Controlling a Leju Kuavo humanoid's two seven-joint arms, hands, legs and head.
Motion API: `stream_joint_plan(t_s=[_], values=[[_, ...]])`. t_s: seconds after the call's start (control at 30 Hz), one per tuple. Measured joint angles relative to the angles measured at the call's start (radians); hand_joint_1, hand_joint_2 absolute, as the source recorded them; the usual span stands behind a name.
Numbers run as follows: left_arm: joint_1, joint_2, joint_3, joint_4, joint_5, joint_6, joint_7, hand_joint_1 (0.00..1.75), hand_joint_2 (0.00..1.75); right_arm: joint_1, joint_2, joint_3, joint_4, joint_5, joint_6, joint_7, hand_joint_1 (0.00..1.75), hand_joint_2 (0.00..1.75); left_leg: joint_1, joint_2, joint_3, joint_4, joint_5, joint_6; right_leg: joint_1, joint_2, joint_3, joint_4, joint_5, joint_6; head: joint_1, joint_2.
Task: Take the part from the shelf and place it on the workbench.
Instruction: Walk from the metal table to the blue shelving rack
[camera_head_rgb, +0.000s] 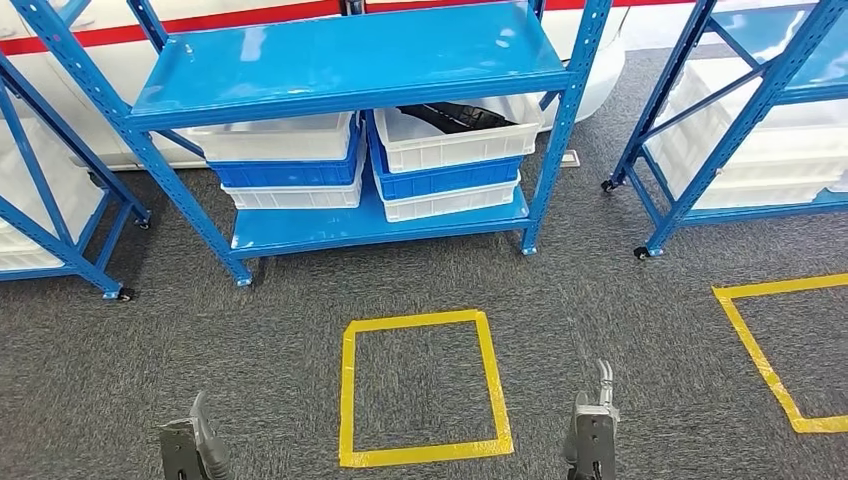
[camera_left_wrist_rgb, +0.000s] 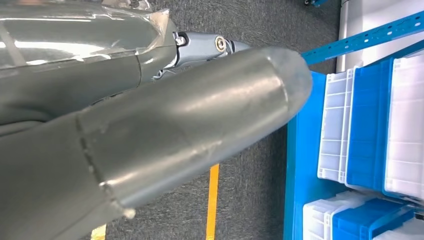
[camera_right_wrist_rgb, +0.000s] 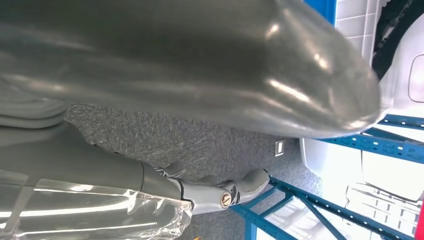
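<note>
Grey carpet (camera_head_rgb: 250, 340) covers the floor, marked with yellow tape. At the far left a blue rack (camera_head_rgb: 40, 200) on castors is cut off by the picture's edge, with pale bins behind its braces. The left hand (camera_head_rgb: 192, 445) comes up from the bottom edge over the carpet; it holds nothing, and in its wrist view the thick thumb (camera_left_wrist_rgb: 200, 125) hides the darker fingers, so how far they are spread cannot be told.

In the middle stands a blue shelf (camera_head_rgb: 350, 60) on wheels. Its lower board carries two stacks of white and blue bins: the left stack (camera_head_rgb: 290, 165) and the right stack (camera_head_rgb: 450, 160). The part (camera_head_rgb: 455, 115), a dark object, lies in the top white bin of the right stack; the upper board covers some of it, and its shape is hard to make out. In front of the shelf a tape square (camera_head_rgb: 425, 390) is laid on the carpet.

The right hand (camera_head_rgb: 595, 430) rises just beside that square's right side, fingers pointing up, holding nothing; its wrist view shows one finger (camera_right_wrist_rgb: 240, 187) reaching out with nothing in its grasp. A second tape outline (camera_head_rgb: 770, 360) and another blue rack (camera_head_rgb: 740, 110) with white bins run off the right edge.
</note>
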Motion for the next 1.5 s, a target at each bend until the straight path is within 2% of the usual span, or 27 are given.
stream_joint_plan(t_s=[0.03,0.1,0.2,0.27,0.3,0.37,0.4,0.43,0.47,0.5,0.53,0.57,0.63,0.7,0.8,0.87,0.93,0.97,1.0,1.07,1.1,1.13,1.2,1.3,1.33,1.43,1.5], values=[[0.000,0.000,0.001,0.000,0.001,0.001,0.000,0.00,0.00,0.000,0.001,0.000,0.000,0.000,0.000,0.000,0.00,0.00,-0.002,0.001,0.034,-0.075,0.039,0.007,-0.001,0.000,0.006,-0.001,-0.005,0.003,0.000,0.000],[0.000,0.000,0.003,-0.002,0.003,0.002,0.000,0.00,0.00,-0.003,0.003,0.000,0.000,0.001,0.000,0.000,0.00,0.00,-0.009,0.003,0.086,-0.181,0.074,0.020,0.002,0.000,0.017,-0.006,-0.016,0.012,0.001,0.000],[0.002,-0.002,0.006,-0.006,0.005,0.003,0.000,0.00,0.00,-0.005,0.007,0.000,0.000,0.001,0.000,0.000,0.00,0.00,-0.019,0.000,0.105,-0.211,0.063,0.039,0.004,-0.001,0.033,-0.007,-0.012,0.035,0.000,0.000],[0.004,-0.004,0.010,-0.009,0.005,0.004,0.000,0.00,0.00,-0.008,0.008,0.000,0.000,0.002,0.000,0.000,0.00,0.00,-0.016,-0.003,0.129,-0.225,0.060,0.051,0.007,-0.002,0.034,0.026,-0.020,0.041,0.001,0.000],[0.004,-0.006,0.012,-0.010,0.005,0.004,0.000,0.00,0.00,-0.011,0.008,0.000,0.000,0.003,0.000,0.000,0.00,0.00,-0.015,-0.004,0.143,-0.228,0.059,0.056,0.007,-0.002,0.018,0.060,-0.039,0.035,0.003,0.000],[0.005,-0.008,0.015,-0.011,0.004,0.005,0.000,0.00,0.00,-0.016,0.008,0.000,0.001,0.003,0.001,0.000,0.00,0.00,-0.016,-0.004,0.153,-0.230,0.052,0.061,0.008,-0.002,-0.050,0.176,-0.092,0.024,0.007,0.000],[0.005,-0.010,0.016,-0.010,0.002,0.007,0.000,0.00,0.00,-0.017,0.008,-0.002,0.003,0.003,0.003,0.000,0.00,0.00,-0.018,-0.005,0.156,-0.230,0.048,0.063,0.009,-0.002,-0.090,0.233,-0.112,0.022,0.009,0.000],[0.005,-0.011,0.017,-0.009,0.001,0.011,0.000,0.00,0.00,-0.017,0.008,-0.006,0.008,0.002,0.008,0.000,0.00,0.00,-0.021,-0.006,0.160,-0.229,0.044,0.064,0.011,-0.002,-0.120,0.265,-0.118,0.026,0.010,0.000],[0.003,-0.012,0.021,-0.003,0.003,0.016,0.000,0.00,0.00,-0.019,0.007,-0.012,0.016,0.001,0.015,0.000,0.00,0.00,-0.023,-0.009,0.166,-0.229,0.039,0.064,0.012,-0.002,-0.131,0.260,-0.105,0.033,0.010,0.000],[-0.002,-0.012,0.028,0.009,0.011,0.019,0.000,0.00,0.00,-0.024,0.006,-0.022,0.029,0.000,0.022,0.002,0.00,0.00,-0.025,-0.010,0.174,-0.229,0.033,0.063,0.013,-0.002,-0.124,0.216,-0.073,0.043,0.010,0.000],[-0.009,-0.012,0.038,0.026,0.021,0.020,0.001,0.00,0.00,-0.030,0.006,-0.033,0.046,-0.002,0.029,0.003,0.00,0.00,-0.026,-0.012,0.183,-0.229,0.026,0.062,0.014,-0.002,-0.102,0.144,-0.027,0.053,0.010,0.000],[-0.016,-0.012,0.050,0.047,0.031,0.019,0.001,0.00,0.00,-0.039,0.005,-0.044,0.067,-0.004,0.034,0.004,0.00,0.00,-0.027,-0.013,0.191,-0.228,0.019,0.060,0.017,-0.003,-0.082,0.077,0.010,0.056,0.010,0.000],[-0.025,-0.008,0.074,0.083,0.042,0.016,0.002,0.00,0.00,-0.053,0.004,-0.064,0.109,-0.007,0.039,0.003,0.00,0.00,-0.029,-0.012,0.195,-0.227,0.008,0.052,0.023,-0.005,-0.060,0.000,0.045,0.041,0.009,0.000],[-0.034,-0.003,0.092,0.115,0.049,0.022,0.003,0.00,0.00,-0.067,0.003,-0.081,0.142,-0.009,0.040,0.006,0.00,0.00,-0.031,-0.012,0.192,-0.223,0.003,0.044,0.024,-0.006,-0.055,-0.008,0.046,0.018,0.007,0.000],[-0.066,0.028,0.137,0.226,0.084,0.038,0.029,0.00,0.00,-0.105,0.000,-0.118,0.223,-0.013,0.038,0.044,0.00,0.00,-0.027,-0.009,0.184,-0.183,-0.020,0.026,0.012,-0.003,-0.034,-0.015,0.046,0.005,0.004,0.000],[-0.077,0.053,0.171,0.307,0.093,0.071,0.077,0.00,0.87,-0.131,-0.004,-0.146,0.289,-0.015,0.034,0.088,0.00,0.00,-0.018,-0.005,0.127,-0.078,-0.070,0.010,0.009,-0.002,-0.025,-0.016,0.040,-0.003,0.001,0.000],[-0.077,0.073,0.193,0.372,0.094,0.114,0.153,0.00,1.75,-0.144,-0.013,-0.174,0.354,-0.010,0.023,0.143,0.00,0.00,-0.009,-0.004,0.046,0.040,-0.115,-0.002,0.009,-0.001,-0.022,-0.016,0.034,-0.008,0.000,0.000],[-0.076,0.082,0.203,0.399,0.093,0.133,0.190,0.00,1.75,-0.147,-0.019,-0.186,0.382,-0.005,0.017,0.170,0.00,0.00,-0.006,-0.003,0.021,0.061,-0.113,-0.005,0.009,-0.002,-0.019,-0.016,0.031,-0.009,0.000,0.000],[-0.075,0.088,0.211,0.428,0.090,0.156,0.236,0.00,1.75,-0.150,-0.025,-0.199,0.415,0.004,0.009,0.205,0.00,0.00,-0.002,-0.002,0.014,0.049,-0.091,-0.007,0.009,-0.001,-0.016,-0.016,0.028,-0.008,0.000,0.000],[-0.078,0.100,0.226,0.475,0.078,0.206,0.336,0.00,1.75,-0.160,-0.036,-0.216,0.473,0.032,-0.015,0.299,0.00,0.00,0.002,0.000,0.057,-0.077,-0.002,-0.005,0.007,0.000,-0.005,-0.016,0.020,-0.002,0.000,0.000],[-0.080,0.104,0.231,0.495,0.070,0.228,0.385,0.00,1.75,-0.162,-0.042,-0.222,0.498,0.048,-0.029,0.350,0.00,0.00,0.001,0.001,0.082,-0.140,0.029,-0.003,0.007,0.000,0.002,-0.017,0.017,0.003,0.000,0.000],[-0.081,0.105,0.233,0.510,0.064,0.245,0.421,0.00,1.75,-0.162,-0.047,-0.227,0.519,0.061,-0.040,0.390,0.00,0.00,-0.002,0.001,0.100,-0.186,0.044,0.002,0.008,-0.001,0.006,-0.017,0.013,0.008,0.000,0.000],[-0.081,0.106,0.235,0.533,0.056,0.260,0.453,0.00,1.75,-0.160,-0.056,-0.232,0.548,0.073,-0.049,0.425,0.00,0.00,-0.008,0.000,0.108,-0.206,0.046,0.012,0.011,-0.001,0.006,-0.019,0.007,0.017,0.001,0.000],[-0.085,0.107,0.236,0.557,0.052,0.266,0.474,0.00,1.75,-0.161,-0.068,-0.236,0.581,0.081,-0.050,0.448,0.00,0.00,-0.011,0.000,0.118,-0.212,0.062,0.012,0.017,-0.002,0.007,-0.021,0.001,0.007,0.002,0.000],[-0.088,0.107,0.238,0.564,0.056,0.269,0.489,0.00,1.75,-0.162,-0.072,-0.236,0.592,0.087,-0.049,0.472,0.00,0.44,-0.014,-0.001,0.119,-0.212,0.062,0.011,0.017,-0.003,0.009,-0.023,0.002,0.003,0.002,0.000],[-0.092,0.108,0.255,0.579,0.084,0.277,0.549,0.00,1.75,-0.152,-0.081,-0.239,0.625,0.099,-0.024,0.595,0.00,1.75,-0.019,-0.003,0.121,-0.212,0.059,0.019,0.014,-0.005,0.015,-0.033,0.002,0.003,0.002,0.000],[-0.092,0.105,0.269,0.589,0.098,0.279,0.584,0.00,1.75,-0.133,-0.086,-0.246,0.644,0.091,0.006,0.674,0.00,1.75,-0.020,-0.004,0.122,-0.212,0.057,0.024,0.014,-0.005,0.018,-0.037,0.002,0.003,0.002,0.000]])
